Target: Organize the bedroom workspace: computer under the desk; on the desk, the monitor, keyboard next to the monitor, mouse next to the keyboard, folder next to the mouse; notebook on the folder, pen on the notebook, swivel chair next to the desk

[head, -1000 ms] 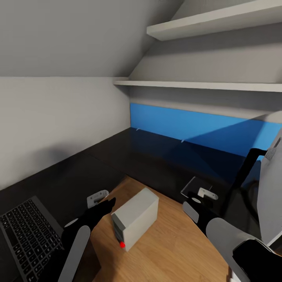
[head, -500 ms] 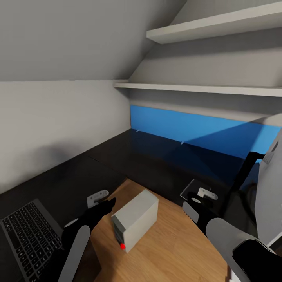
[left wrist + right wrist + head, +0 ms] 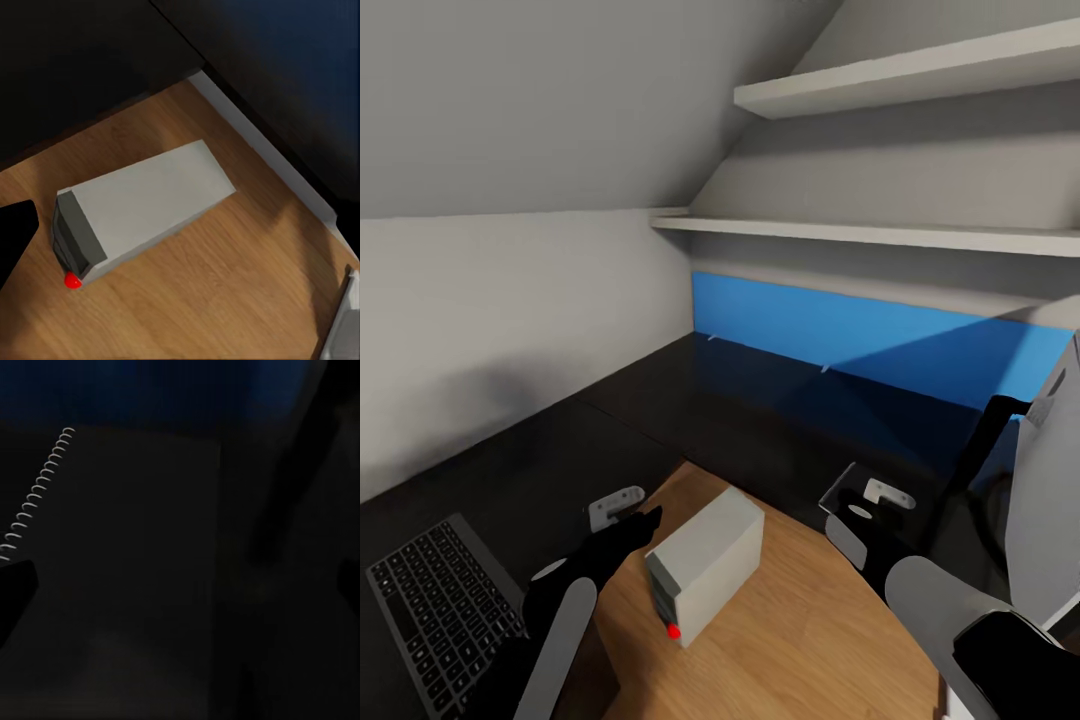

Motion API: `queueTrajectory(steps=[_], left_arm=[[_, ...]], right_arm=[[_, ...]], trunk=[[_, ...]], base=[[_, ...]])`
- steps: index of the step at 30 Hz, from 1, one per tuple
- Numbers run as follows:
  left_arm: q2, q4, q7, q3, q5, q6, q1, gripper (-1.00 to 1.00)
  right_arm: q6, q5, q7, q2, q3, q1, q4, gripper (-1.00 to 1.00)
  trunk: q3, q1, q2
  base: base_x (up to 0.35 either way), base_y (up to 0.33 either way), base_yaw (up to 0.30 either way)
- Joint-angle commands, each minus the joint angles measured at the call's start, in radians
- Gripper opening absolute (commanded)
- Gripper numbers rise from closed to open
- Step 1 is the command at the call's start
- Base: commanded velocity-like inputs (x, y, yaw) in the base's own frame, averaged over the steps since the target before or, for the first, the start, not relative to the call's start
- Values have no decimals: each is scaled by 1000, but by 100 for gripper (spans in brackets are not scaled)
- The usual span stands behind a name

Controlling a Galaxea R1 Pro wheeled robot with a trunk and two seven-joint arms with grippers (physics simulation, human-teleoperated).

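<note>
Your head view tips a touch: the whole picture slides down from a second ago, shelves and blue back panel alike, so that is the camera moving, not the things. Both arms hold their places in it. The computer point(image 3: 705, 562) stands on the wood floor point(image 3: 800, 630) just in front of the desk point(image 3: 690, 410), upright with the red light toward you, between your two arms. It is beside the glossy black top, not under it, so that part of the job looks unfinished. The keyboard point(image 3: 445, 610) sits on the desk at near left, already up where it belongs. At far right the monitor point(image 3: 1045, 500) stands with its pale back to you. Your left gripper point(image 3: 622, 515) hovers just left of the computer's front end, not touching; I cannot tell how its jaws stand. The right gripper point(image 3: 865, 500) hangs over the desk's near edge, jaws also unreadable, and its wrist view catches a spiral-bound notebook point(image 3: 112, 547) in deep shadow.
</note>
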Motion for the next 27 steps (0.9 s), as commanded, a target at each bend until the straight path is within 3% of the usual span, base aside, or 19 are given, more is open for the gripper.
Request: queueTrajectory(steps=[1,13,27], left_arm=[[0,-1,10,-2,10,2,-1,100],[4,-1,10,-8,12,2,-1,100],[4,-1,10,-8,10,2,-1,100]], right_arm=[[-6,-11,-4,-1,8,-1,-1,100],[-5,-11,-4,-1,6,-1,-68,100],[-5,-11,-6,-1,5,-1,-72,100]], trunk=[[-1,0,-1],[-1,0,-1],[-1,0,-1]], base=[[0,0,0],[0,0,0],[9,0,0]])
